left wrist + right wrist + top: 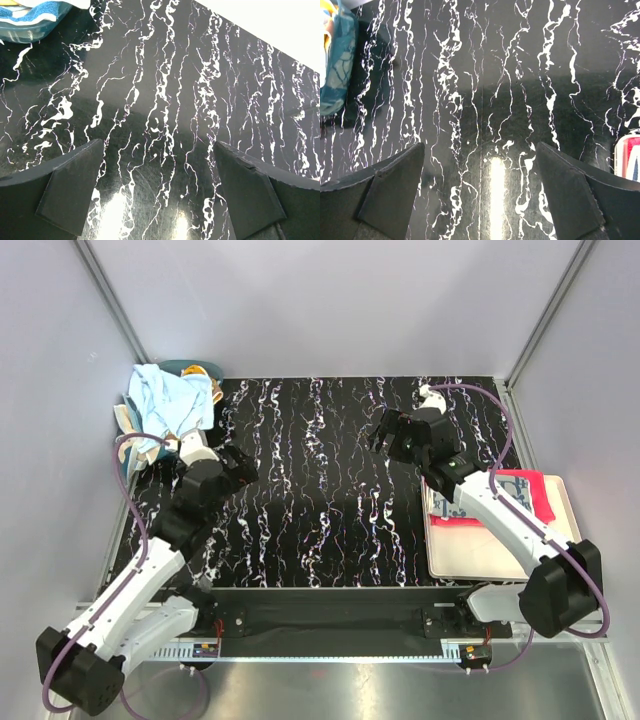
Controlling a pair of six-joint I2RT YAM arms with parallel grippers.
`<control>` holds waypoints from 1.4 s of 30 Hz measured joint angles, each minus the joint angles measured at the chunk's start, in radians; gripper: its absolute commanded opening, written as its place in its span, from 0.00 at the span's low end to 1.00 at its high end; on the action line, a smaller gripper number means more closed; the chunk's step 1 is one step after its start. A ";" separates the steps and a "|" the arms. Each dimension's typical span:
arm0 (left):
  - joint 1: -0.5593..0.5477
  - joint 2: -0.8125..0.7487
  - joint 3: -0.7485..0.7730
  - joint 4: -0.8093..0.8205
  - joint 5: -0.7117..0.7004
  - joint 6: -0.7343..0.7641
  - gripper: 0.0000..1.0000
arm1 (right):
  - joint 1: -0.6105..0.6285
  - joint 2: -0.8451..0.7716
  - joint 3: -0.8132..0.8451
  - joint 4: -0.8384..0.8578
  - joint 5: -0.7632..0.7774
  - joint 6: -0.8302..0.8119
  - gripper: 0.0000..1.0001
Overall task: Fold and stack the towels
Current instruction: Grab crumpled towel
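The left jaws are standing wide open and gripping nothing, hovering over the bare black marbled tabletop (320,520) near its left side. The right jaws are gaping just as wide and just as empty, hanging over the far right part of the tabletop. A light blue towel (172,398) is lying crumpled on top of the heap in the teal basket (22,30). The basket is sitting in the far left corner, just beyond the left arm (150,575). A bit of orange towel (205,370) is peeking out at the heap's far edge. On the right, a red towel (530,495) is lying on the cream tray (470,555), partly hidden under the right arm (500,520).
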 measured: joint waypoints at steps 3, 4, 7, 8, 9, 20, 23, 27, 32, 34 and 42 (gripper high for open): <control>0.002 0.026 0.006 0.008 -0.018 -0.001 0.99 | 0.000 -0.002 -0.005 0.000 -0.029 -0.001 1.00; 0.006 0.040 0.013 0.011 -0.022 -0.002 0.99 | 0.000 -0.002 -0.005 0.000 -0.038 -0.001 1.00; 0.039 0.129 0.075 0.004 -0.033 -0.010 0.99 | 0.000 -0.002 -0.005 0.000 -0.078 -0.005 1.00; 0.053 0.176 0.117 0.002 -0.049 -0.014 0.99 | 0.000 -0.002 -0.005 0.001 -0.087 -0.006 1.00; 0.067 0.226 0.163 0.001 -0.074 -0.019 0.99 | 0.000 -0.002 -0.005 0.001 -0.097 -0.007 1.00; 0.376 0.757 0.686 -0.079 -0.297 -0.063 0.93 | 0.000 -0.002 -0.006 0.005 -0.166 -0.012 1.00; 0.446 0.876 0.773 -0.080 -0.288 -0.053 0.89 | 0.000 -0.002 -0.006 0.006 -0.177 -0.012 1.00; 0.518 1.021 0.857 -0.093 -0.256 -0.029 0.84 | 0.000 -0.002 -0.006 0.007 -0.185 -0.011 1.00; 0.563 1.181 0.962 -0.106 -0.218 0.003 0.75 | 0.000 -0.002 -0.010 0.008 -0.201 -0.011 1.00; 0.570 1.238 1.002 -0.116 -0.194 0.016 0.73 | 0.000 -0.002 -0.011 0.007 -0.208 -0.011 1.00; 0.573 1.280 1.023 -0.117 -0.149 0.032 0.70 | 0.000 0.002 -0.011 0.007 -0.211 -0.011 1.00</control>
